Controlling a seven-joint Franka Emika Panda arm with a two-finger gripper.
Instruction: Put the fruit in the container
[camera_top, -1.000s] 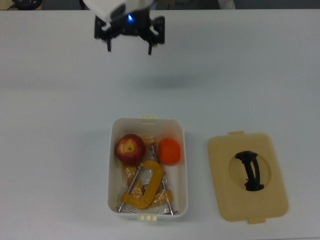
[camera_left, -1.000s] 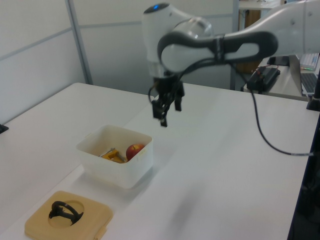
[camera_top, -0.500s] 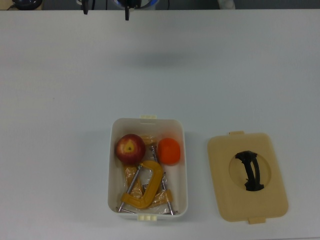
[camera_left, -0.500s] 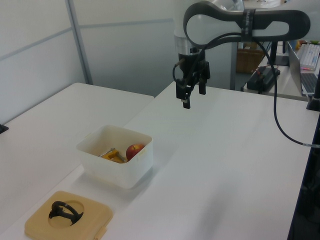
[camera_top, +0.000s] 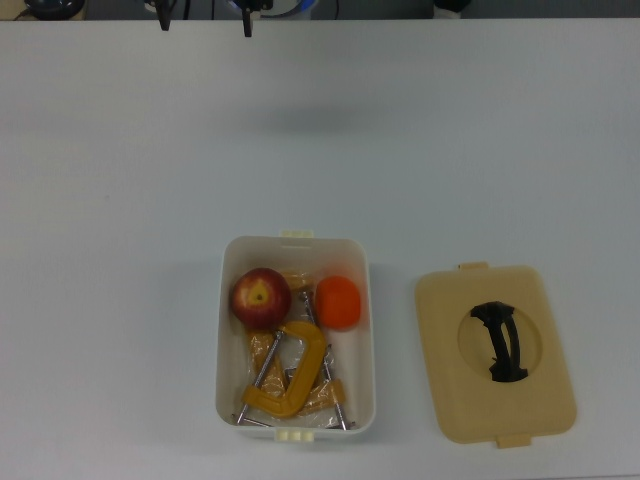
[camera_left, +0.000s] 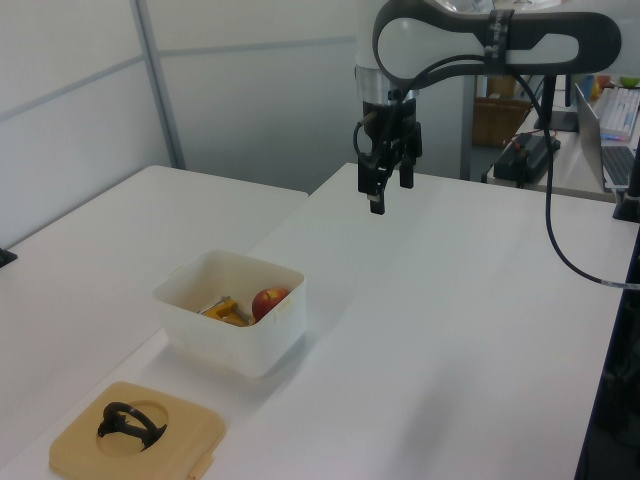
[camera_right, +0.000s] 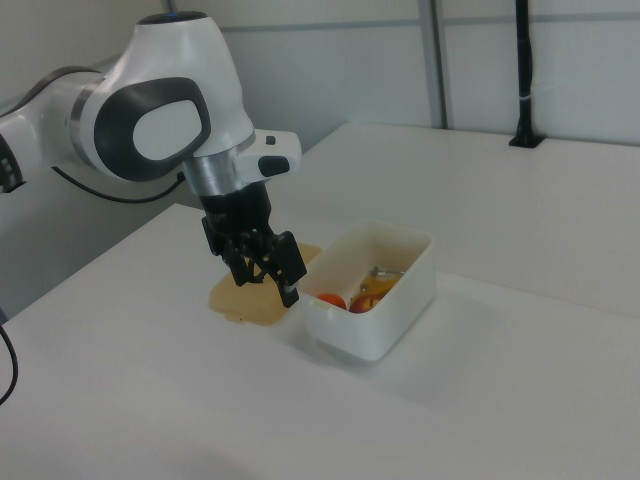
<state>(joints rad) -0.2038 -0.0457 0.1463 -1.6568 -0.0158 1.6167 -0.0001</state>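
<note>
The white container (camera_top: 295, 338) sits open on the white tabletop (camera_top: 120, 200), in the lower middle of the top view. Both fruits lie inside it, at the end toward the top view's upper edge: the dark red apple (camera_top: 260, 297) with a yellow patch around its stem on the top view's left, the orange citrus (camera_top: 339, 302) on the top view's right, with a small gap between them. Below them in the same tub lie yellow-orange C-clamps (camera_top: 290, 380) with metal screws, one arched frame reaching up between the two fruits. From the left view only the apple (camera_left: 268, 301) and a bit of clamp show over the container wall (camera_left: 230, 320); from the right view the citrus (camera_right: 330, 300) shows at the near end of the container (camera_right: 370, 290). The tan lid (camera_top: 495, 353) with its black handle (camera_top: 500, 342) lies flat on the tabletop beside the container, on the top view's right, apart from it. The gripper (camera_left: 385, 185) hangs in the air well apart from the container, pointing down, at the far side of the tabletop in the left view; only its fingertips (camera_top: 247, 22) enter the top view at the upper edge. Its fingers stand spread apart and hold nothing.
</note>
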